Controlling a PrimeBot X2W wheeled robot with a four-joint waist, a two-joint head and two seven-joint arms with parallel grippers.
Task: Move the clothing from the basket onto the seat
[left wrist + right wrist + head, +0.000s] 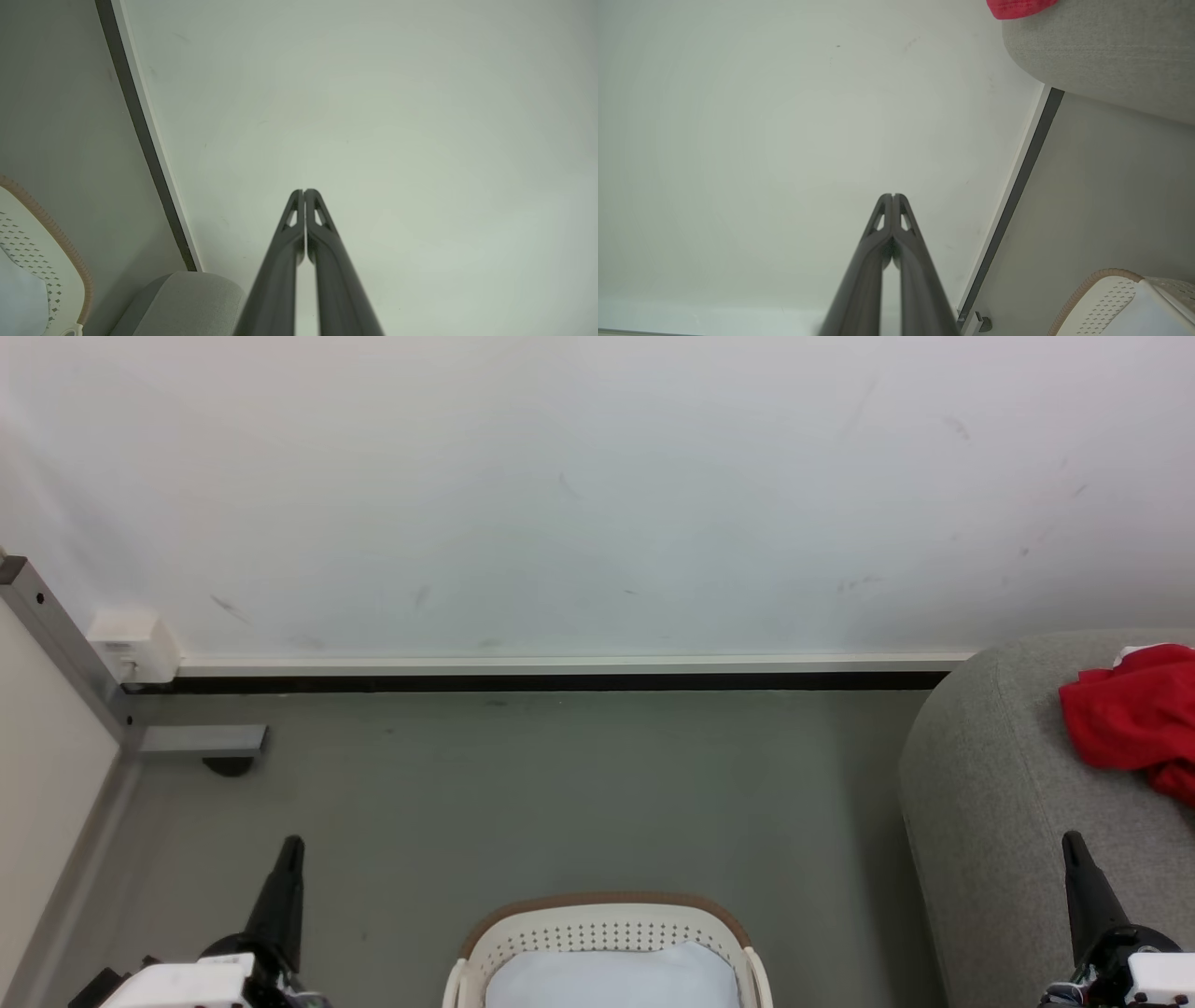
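— How do your fingers stand?
— Both pairs are pressed together, tip to tip, with nothing between them. My left gripper (291, 847) shows at the lower left of the head view, against the grey floor (523, 784). My right gripper (1074, 845) shows at the lower right, against the fabric of the light-grey seat (990, 784). Both point toward the white wall (597, 476).
— And the clothing?
— A red garment (1130, 719) with a bit of white showing at its top lies crumpled on the seat, ahead of my right gripper and apart from it. A white cloth piece (611, 978) lies in the cream laundry basket (607, 903) with the brown rim.
— Where is that basket?
— On the floor between my two grippers, touching neither. It stands near the seat, with a strip of bare floor between them. The seat's rounded corner reaches almost to the dark baseboard (560, 682).
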